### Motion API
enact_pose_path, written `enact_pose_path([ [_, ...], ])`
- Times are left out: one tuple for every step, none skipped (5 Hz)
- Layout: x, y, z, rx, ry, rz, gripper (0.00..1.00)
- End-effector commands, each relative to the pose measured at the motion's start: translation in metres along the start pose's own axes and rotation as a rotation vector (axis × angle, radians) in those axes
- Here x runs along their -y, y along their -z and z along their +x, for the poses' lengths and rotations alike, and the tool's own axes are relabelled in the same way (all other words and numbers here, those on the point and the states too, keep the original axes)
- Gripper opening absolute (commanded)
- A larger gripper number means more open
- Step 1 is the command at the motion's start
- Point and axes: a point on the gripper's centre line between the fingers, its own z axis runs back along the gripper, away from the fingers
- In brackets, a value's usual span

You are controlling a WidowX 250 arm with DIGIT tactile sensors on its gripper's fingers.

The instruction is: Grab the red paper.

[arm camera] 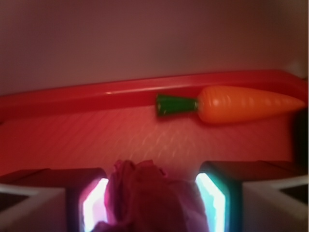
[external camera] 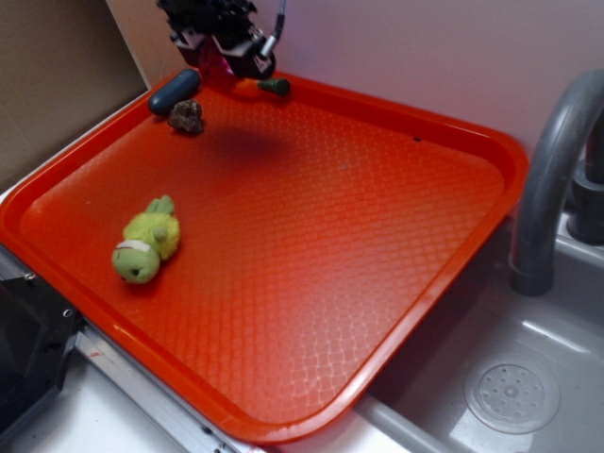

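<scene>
In the exterior view we see the claw point(external camera: 219, 58) raised over the far left corner of the orange tray point(external camera: 396, 283), with the red paper point(external camera: 215, 62) showing as a dark crimson patch between its fingers. The paper looks lifted off the tray floor, and a soft shadow lies on the tray below and to the right of it. Just beside the claw, against the far rim, lies the toy carrot point(external camera: 261, 87), its green top pointing right. To the left of the claw a dark blue cylinder point(external camera: 175, 91) leans on the tray's corner, and a small brown lumpy wad point(external camera: 187, 116) sits just in front of it. A green plush toy point(external camera: 147, 242) lies well apart, near the left rim. The tray rests over a grey sink point(external camera: 510, 387) with a grey faucet point(external camera: 552, 170) at the right.

In the wrist view we see the claw point(arm camera: 153, 198) clamped on the red paper point(arm camera: 145, 193): the wrinkly crimson wad fills the gap between the two fingers point(arm camera: 215, 195) and touches both. Beyond it the toy carrot point(arm camera: 241, 104) lies along the tray's far rim point(arm camera: 87, 94), green top to the left.
</scene>
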Motion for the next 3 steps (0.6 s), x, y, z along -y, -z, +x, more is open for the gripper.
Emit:
enact_pose_path([
  [0.035,-0.104,-0.041,-0.017,0.143,-0.062,0.0],
  [0.04,-0.125,-0.054,-0.02,0.14,-0.079,0.0],
  [0.025,-0.126,-0.055,-0.066,0.131,-0.148,0.0],
])
